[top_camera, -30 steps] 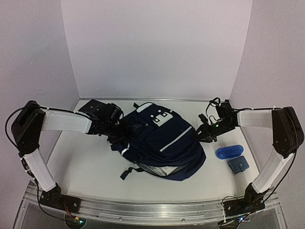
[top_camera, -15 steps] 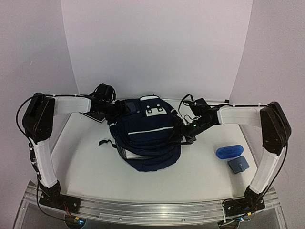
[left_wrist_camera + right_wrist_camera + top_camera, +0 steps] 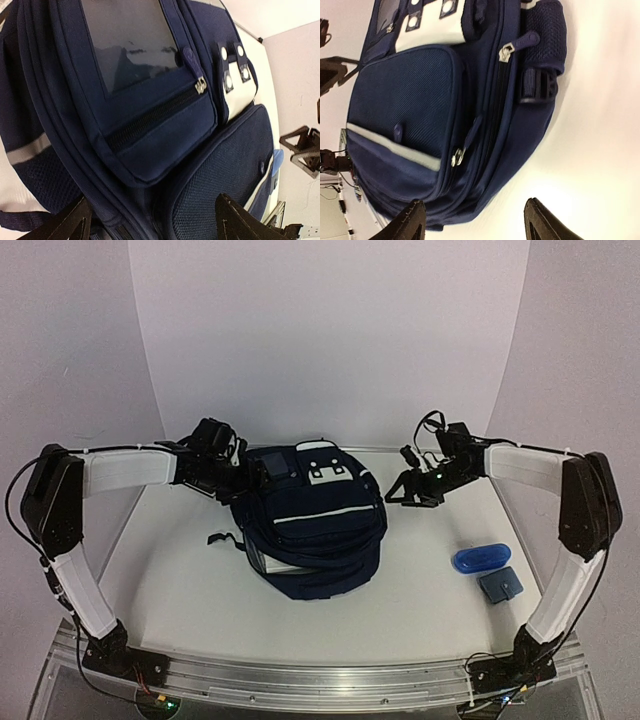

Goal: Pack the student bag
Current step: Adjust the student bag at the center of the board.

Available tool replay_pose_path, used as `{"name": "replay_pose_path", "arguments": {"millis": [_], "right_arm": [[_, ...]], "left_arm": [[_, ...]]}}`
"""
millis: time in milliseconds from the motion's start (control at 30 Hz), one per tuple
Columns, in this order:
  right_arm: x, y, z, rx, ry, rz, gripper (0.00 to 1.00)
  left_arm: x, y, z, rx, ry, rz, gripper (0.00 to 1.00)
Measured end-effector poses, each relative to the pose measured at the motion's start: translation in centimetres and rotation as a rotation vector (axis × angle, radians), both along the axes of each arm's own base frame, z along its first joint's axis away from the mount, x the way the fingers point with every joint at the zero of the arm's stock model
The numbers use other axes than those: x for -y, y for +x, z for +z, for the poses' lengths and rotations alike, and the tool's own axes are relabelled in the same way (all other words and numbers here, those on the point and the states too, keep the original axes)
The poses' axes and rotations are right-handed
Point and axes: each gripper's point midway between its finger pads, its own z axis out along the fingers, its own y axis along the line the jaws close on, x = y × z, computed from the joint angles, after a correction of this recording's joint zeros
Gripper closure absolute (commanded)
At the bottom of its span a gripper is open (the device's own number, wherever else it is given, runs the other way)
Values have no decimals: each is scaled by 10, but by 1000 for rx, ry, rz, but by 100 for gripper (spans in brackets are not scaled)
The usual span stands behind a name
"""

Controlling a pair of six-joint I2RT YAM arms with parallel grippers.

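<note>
Here, the student bag (image 3: 315,535) rests at the centre of the tabletop (image 3: 180,575), its white patch toward 12 o'clock. Left end effector (image 3: 240,473): fingers apart, at the bag's 10 o'clock edge. Right end effector (image 3: 405,496): fingers apart, just beside its 2 o'clock side.

Glossy blue pouch (image 3: 480,558) lying on white table (image 3: 180,570), right side. Small blue-grey wallet (image 3: 499,585) just beside it, toward near edge (touching or not, unclear). Metal rail (image 3: 320,672) along near edge.
</note>
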Motion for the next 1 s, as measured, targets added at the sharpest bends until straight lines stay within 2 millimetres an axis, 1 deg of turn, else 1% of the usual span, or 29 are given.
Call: {"name": "replay_pose_path", "arguments": {"millis": [133, 233, 300, 367, 433, 500, 567, 667, 733, 800, 867, 900, 967, 1000], "right_arm": [[-12, 14, -18, -33, 0, 17, 35], [-22, 10, -39, -108, 23, 37, 37], [-29, 4, -50, -157, 40, 51, 37], [-38, -4, -51, -180, 55, 72, 37], [-55, -17, -49, -195, 72, 114, 37], [-75, -35, -48, -207, 79, 165, 37], [-97, -60, -46, -224, 79, 228, 37], [-128, -99, -36, -224, 84, 334, 37], [-140, -117, -27, -213, 94, 384, 37], [-149, -133, -15, -198, 109, 429, 37], [-151, -138, 1, -158, 128, 453, 36], [-149, -137, 10, -132, 137, 452, 36], [-141, -128, 27, -78, 153, 430, 35], [-134, -121, 35, -53, 159, 410, 35]], "left_arm": [[-1, -6, -4, -21, 6, -2, 10], [-4, -12, -12, -47, 12, 4, 7], [-6, -15, -18, -64, 18, 9, 6], [-8, -18, -22, -81, 22, 17, 6], [-10, -19, -25, -93, 27, 23, 7], [-13, -15, -29, -100, 35, 34, 7], [-18, -5, -37, -118, 45, 52, 8], [-20, 25, -40, -113, 44, 63, 8], [-13, 47, -38, -92, 30, 50, 8], [-5, 64, -38, -77, 21, 27, 7], [5, 81, -37, -61, 7, -5, 7], [8, 89, -36, -55, 4, -14, 7], [11, 102, -35, -38, 6, -32, 6], [12, 106, -34, -33, 10, -40, 6]]}}
